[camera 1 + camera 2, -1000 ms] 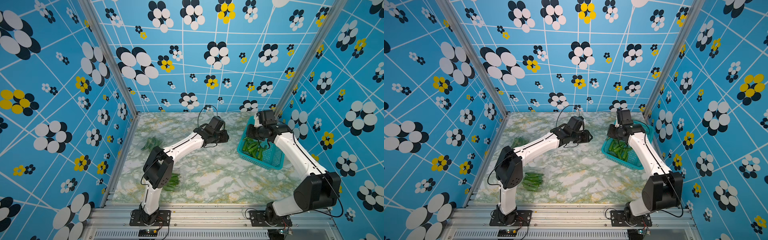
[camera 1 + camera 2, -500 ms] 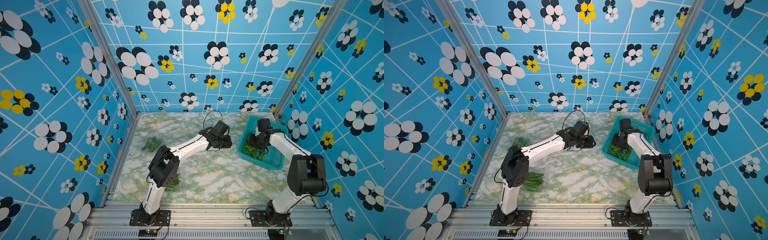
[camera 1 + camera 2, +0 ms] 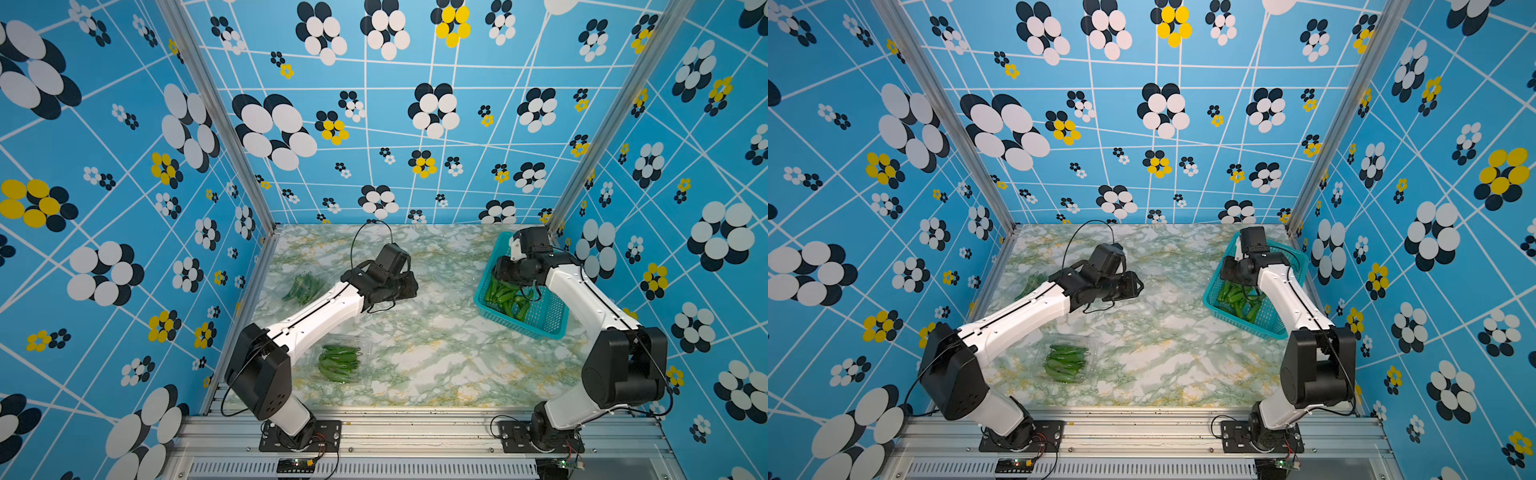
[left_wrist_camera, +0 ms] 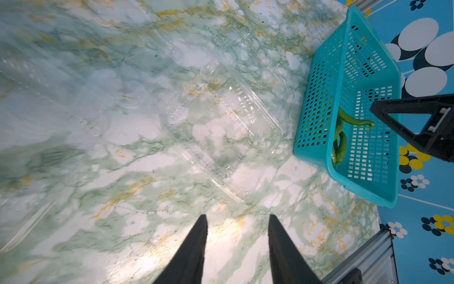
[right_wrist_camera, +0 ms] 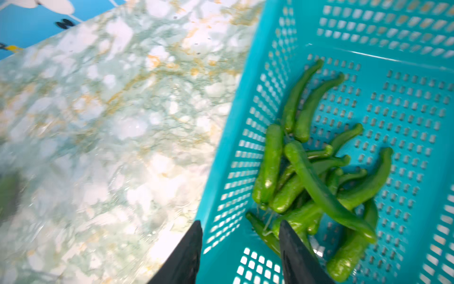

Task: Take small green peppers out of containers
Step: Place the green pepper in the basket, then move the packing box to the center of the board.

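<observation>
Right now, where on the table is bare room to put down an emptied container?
The front marble is bare, between the near pepper container and the teal basket. Crowded: the left side, with the far pepper container, and the middle, where an empty clear container lies beside the basket.

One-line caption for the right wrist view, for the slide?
Right gripper, jaws apart and empty, over the wall of the teal basket holding a pile of small green peppers, marble table alongside.
</observation>
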